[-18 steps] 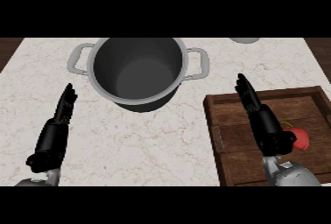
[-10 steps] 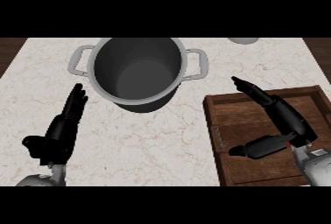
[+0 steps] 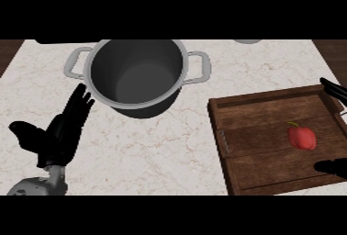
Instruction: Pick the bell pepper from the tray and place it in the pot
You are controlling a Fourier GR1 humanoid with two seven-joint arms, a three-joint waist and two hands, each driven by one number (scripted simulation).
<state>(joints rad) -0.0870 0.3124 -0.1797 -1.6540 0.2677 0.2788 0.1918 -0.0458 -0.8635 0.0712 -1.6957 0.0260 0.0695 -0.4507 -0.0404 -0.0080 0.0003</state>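
A red bell pepper (image 3: 301,137) lies on the dark wooden tray (image 3: 257,114) at the right of the head view. My right hand (image 3: 333,168) is at the view's right edge, open wide: its fingers (image 3: 333,90) reach over the tray's far right corner and its thumb sits by the near right part. The pepper lies apart from the hand, just left of the gap. A grey metal pot (image 3: 136,73) with two side handles stands empty at the back centre. My left hand (image 3: 59,135) rests open on the counter, fingers up, near the pot's left side.
The white marble counter (image 3: 169,147) stretches between pot and tray. A small grey round object (image 3: 247,41) pokes in at the back edge. The pot's right handle (image 3: 200,69) points toward the tray's far left corner.
My right hand has slid right to the view's edge, and the pepper it hid now shows. The left hand, pot and tray have hardly moved.
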